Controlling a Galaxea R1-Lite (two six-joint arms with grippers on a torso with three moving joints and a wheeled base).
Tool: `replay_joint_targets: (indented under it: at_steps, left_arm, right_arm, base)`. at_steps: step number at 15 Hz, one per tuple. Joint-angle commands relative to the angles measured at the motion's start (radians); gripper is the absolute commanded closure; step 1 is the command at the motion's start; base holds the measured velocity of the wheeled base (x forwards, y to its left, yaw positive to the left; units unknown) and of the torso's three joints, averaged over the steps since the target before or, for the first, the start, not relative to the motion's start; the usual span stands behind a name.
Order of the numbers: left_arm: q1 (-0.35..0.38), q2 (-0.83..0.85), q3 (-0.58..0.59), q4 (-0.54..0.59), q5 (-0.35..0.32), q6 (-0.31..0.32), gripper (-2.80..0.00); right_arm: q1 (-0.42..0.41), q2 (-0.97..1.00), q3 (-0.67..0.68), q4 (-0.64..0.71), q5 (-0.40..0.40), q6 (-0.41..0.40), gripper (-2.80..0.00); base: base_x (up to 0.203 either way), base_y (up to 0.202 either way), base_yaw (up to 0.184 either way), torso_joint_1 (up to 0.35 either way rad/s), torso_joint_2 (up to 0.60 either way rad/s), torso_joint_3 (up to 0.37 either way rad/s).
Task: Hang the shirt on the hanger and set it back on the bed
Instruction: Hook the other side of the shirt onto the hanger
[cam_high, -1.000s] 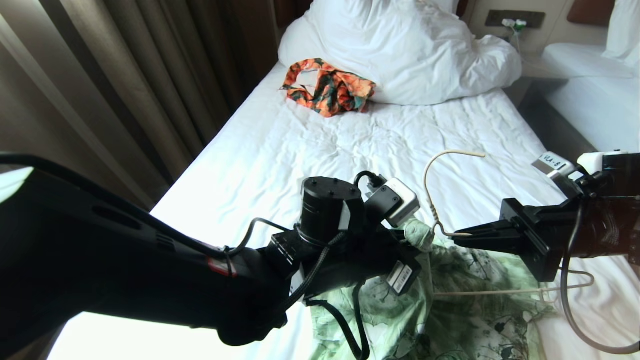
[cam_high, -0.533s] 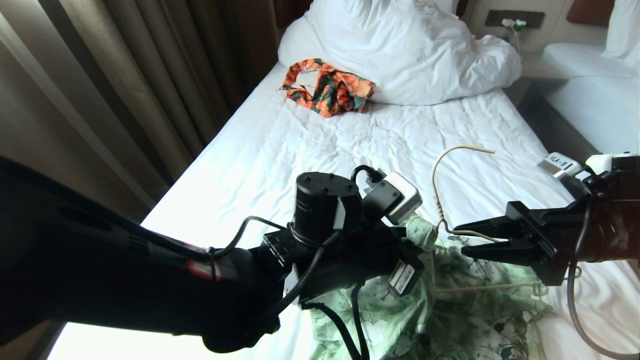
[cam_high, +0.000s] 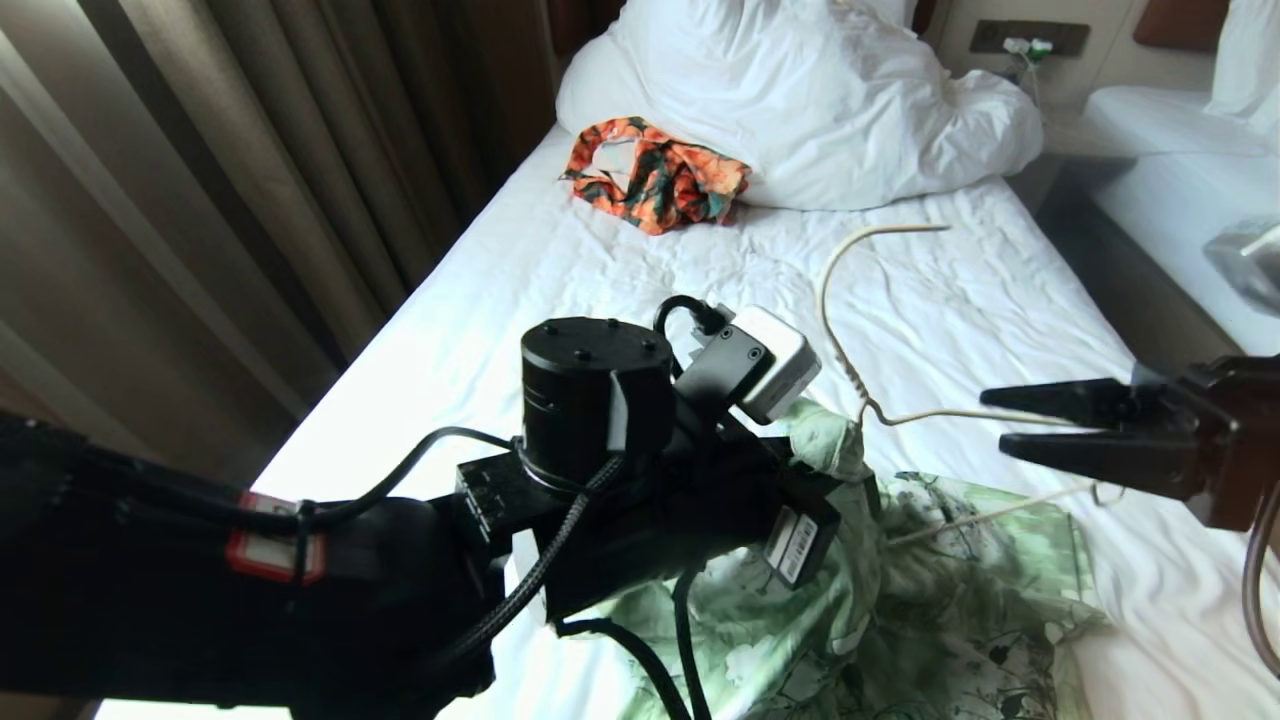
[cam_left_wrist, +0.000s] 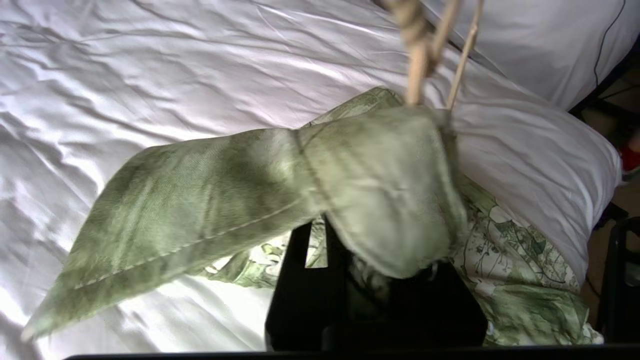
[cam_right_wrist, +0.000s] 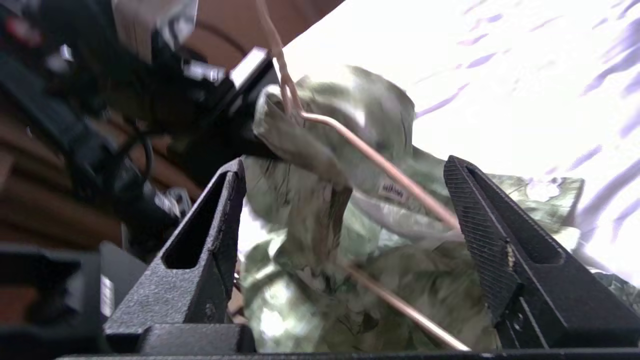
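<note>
R gripper (cam_high: 995, 420) jaws now apart, off hanger (cam_high: 850, 330), L gripper (cam_left_wrist: 380, 280) pinching shirt (cam_high: 900, 600) collar

Daylight enters from the curtain (cam_high: 250, 170) side at the robot's left, washing the white sheet of the bed (cam_high: 560, 290) bright in the head view while the left arm (cam_high: 300, 590) in the foreground reads as a near-black silhouette and the shirt (cam_high: 940, 610) beside it sits in soft shadow. From the right wrist the sheet (cam_right_wrist: 500, 75) is blown out to pure white glare, and the green fabric and dark hardware beyond the sharply rendered fingers (cam_right_wrist: 480, 215) are smeared by motion blur. The left wrist view is evenly lit, though the hanger (cam_left_wrist: 417, 55) and the cloth nearest the lens are soft.
</note>
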Motion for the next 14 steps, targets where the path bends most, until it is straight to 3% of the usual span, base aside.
replay_joint_targets:
  at_steps: [1, 4, 5, 7, 12, 14]
  left_arm:
    - [-0.016, -0.044, 0.009, -0.002, 0.006, -0.016, 0.0]
    - [-0.017, -0.064, 0.016, 0.0, 0.008, -0.02, 0.0]
    - [-0.017, -0.074, 0.022, 0.011, 0.008, -0.02, 0.0]
    - [-0.024, -0.088, 0.036, 0.019, 0.016, -0.031, 0.0]
    - [-0.024, -0.096, 0.035, 0.022, 0.036, -0.042, 0.0]
    - [-0.024, -0.096, 0.033, 0.021, 0.056, -0.043, 0.0]
  right_arm:
    - [0.0, -0.066, -0.088, 0.08, -0.029, 0.129, -2.8]
    - [-0.016, -0.079, -0.253, 0.349, -0.123, 0.18, -2.8]
    - [-0.025, -0.079, -0.289, 0.427, -0.191, 0.183, 0.0]
    - [-0.073, -0.071, -0.325, 0.513, -0.268, 0.19, 0.0]
    - [-0.124, -0.055, -0.316, 0.656, -0.301, 0.186, 0.0]
    - [-0.115, -0.021, -0.283, 0.732, -0.327, 0.103, 0.0]
  base:
    - [0.0, 0.0, 0.0, 0.0, 0.0, 0.0]
    - [0.0, 0.0, 0.0, 0.0, 0.0, 0.0]
    - [0.0, 0.0, 0.0, 0.0, 0.0, 0.0]
    - [0.0, 0.0, 0.0, 0.0, 0.0, 0.0]
    - [0.0, 0.0, 0.0, 0.0, 0.0, 0.0]
    - [0.0, 0.0, 0.0, 0.0, 0.0, 0.0]
